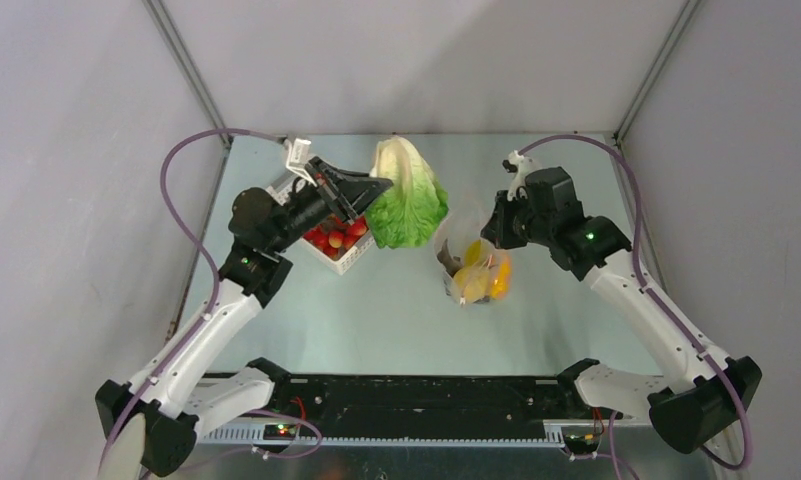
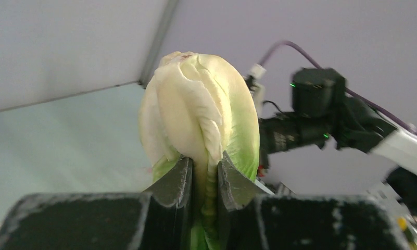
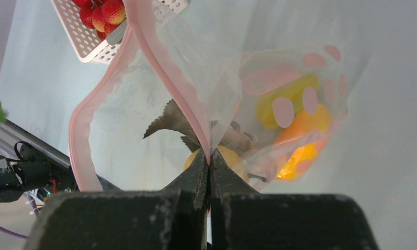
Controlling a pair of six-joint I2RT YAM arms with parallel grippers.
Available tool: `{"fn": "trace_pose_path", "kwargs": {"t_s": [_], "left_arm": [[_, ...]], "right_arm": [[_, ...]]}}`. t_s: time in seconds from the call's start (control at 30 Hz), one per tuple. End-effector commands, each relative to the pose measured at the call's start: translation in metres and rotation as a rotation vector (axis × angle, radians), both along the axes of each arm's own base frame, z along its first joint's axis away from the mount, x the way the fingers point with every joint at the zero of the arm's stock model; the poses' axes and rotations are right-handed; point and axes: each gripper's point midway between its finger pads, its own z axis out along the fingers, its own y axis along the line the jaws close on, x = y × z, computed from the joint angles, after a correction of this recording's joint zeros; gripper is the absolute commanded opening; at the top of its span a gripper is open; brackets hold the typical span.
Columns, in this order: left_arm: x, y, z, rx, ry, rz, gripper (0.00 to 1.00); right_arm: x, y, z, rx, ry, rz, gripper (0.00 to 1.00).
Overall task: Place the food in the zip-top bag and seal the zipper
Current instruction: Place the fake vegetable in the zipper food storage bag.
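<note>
Pale tabletop [image 1: 376, 320]: left gripper [image 2: 203, 162] pinches the lettuce [image 1: 408, 200], its long axis running away from the fingers, with the bag [image 1: 473, 262] just to its right, mouth held open by the right gripper [image 3: 210, 156] clamped on the zipper [image 3: 159, 62].

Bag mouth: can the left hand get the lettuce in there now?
Probably yes. The right hand pinches the pink zipper strip, holding the bag open toward the lettuce in the left hand, and nothing lies between them.
</note>
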Motion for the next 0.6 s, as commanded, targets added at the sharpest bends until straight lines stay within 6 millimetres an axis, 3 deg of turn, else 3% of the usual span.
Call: {"fn": "trace_pose_path", "kwargs": {"t_s": [0.0,0.13,0.4,0.57], "left_arm": [[-0.044,-0.025,0.044,-0.039,-0.185,-0.223,0.03],[-0.042,-0.039,0.037,-0.016,-0.132,-0.254,0.03],[-0.021,-0.072,-0.001,-0.027,0.063,-0.267,0.00],[-0.001,-0.077,-0.029,0.038,0.147,-0.171,0.00]], "right_arm": [[0.008,0.013,0.023,0.027,-0.071,0.032,0.00],[0.012,0.015,0.024,0.039,-0.072,0.009,0.00],[0.013,0.018,0.033,0.093,-0.077,-0.032,0.00],[0.008,0.014,0.037,0.109,-0.070,-0.060,0.00]]}}
